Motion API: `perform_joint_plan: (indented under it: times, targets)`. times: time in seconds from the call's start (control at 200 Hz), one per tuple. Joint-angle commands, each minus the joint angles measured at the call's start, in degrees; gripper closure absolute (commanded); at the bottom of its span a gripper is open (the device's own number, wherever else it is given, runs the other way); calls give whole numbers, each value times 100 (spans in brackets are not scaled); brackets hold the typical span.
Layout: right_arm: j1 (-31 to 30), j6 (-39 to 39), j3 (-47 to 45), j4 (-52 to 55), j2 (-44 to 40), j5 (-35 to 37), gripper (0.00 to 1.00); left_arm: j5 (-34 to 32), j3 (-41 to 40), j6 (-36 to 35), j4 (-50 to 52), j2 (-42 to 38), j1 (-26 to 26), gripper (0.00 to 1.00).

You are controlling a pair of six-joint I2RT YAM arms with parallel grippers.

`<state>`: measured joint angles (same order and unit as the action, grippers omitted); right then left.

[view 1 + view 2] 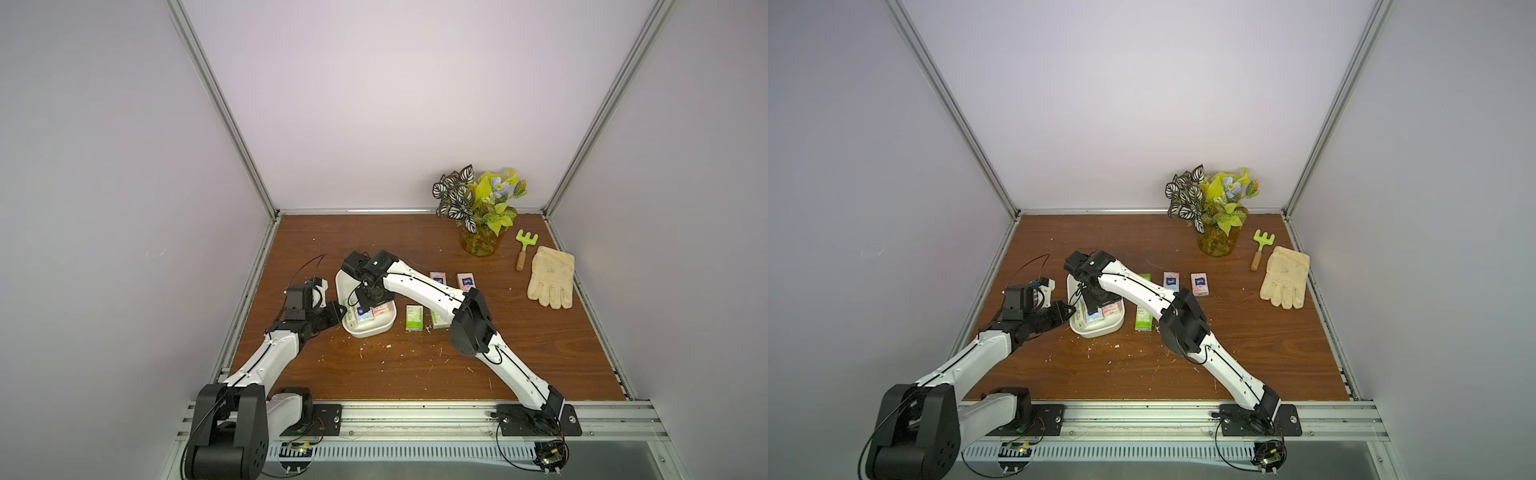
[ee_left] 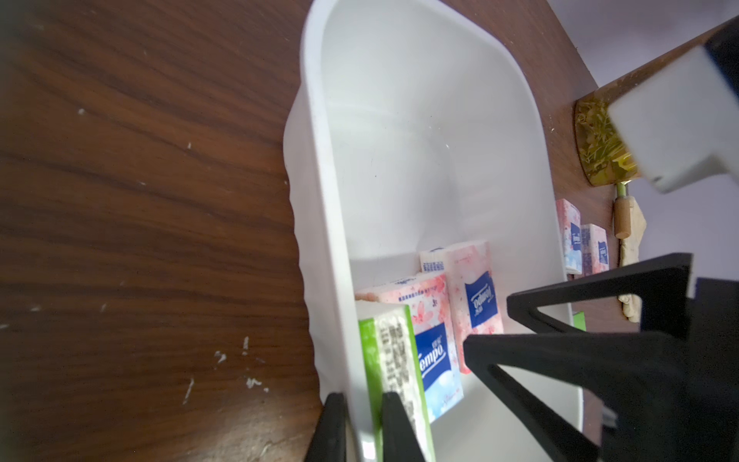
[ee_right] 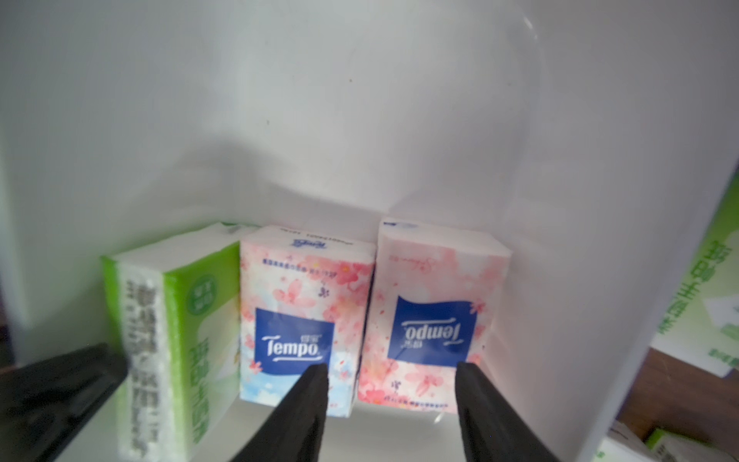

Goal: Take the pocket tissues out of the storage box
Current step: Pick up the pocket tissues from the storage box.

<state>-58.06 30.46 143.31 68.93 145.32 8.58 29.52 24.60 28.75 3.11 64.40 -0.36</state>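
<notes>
The white storage box (image 1: 368, 332) (image 1: 1096, 332) sits left of centre on the wooden table. Three pocket tissues stand in its near end: a green one (image 3: 176, 320) (image 2: 396, 360) and two pink ones (image 3: 296, 304) (image 3: 432, 304). My left gripper (image 1: 343, 309) (image 2: 364, 400) is shut on the box's left wall, one finger outside and one inside against the green packet. My right gripper (image 1: 368, 305) (image 3: 392, 372) reaches down into the box, open, with its fingers either side of the right pink packet. Three green (image 1: 414, 318) and two pink (image 1: 437, 278) packets lie on the table.
An amber vase with a plant (image 1: 482, 241), a green hand rake (image 1: 524, 245) and a pale glove (image 1: 550, 282) occupy the back right. Cage walls close in the table's left, right and far sides. White specks dot the wood.
</notes>
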Motion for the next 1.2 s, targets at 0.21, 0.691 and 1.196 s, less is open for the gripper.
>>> perform_joint_plan:
  times: [0.21, 0.691, 1.196]
  targets:
    - [13, 66, -4, 588, 107, 367, 40, -129, 45, -85, 207, 85, 54, 87]
    - [37, 118, 42, 765, 449, 507, 35, -150, 66, -89, 242, 228, 54, 87]
    - [103, -5, -174, 196, 684, -351, 35, -47, 72, -106, 201, 242, 54, 89]
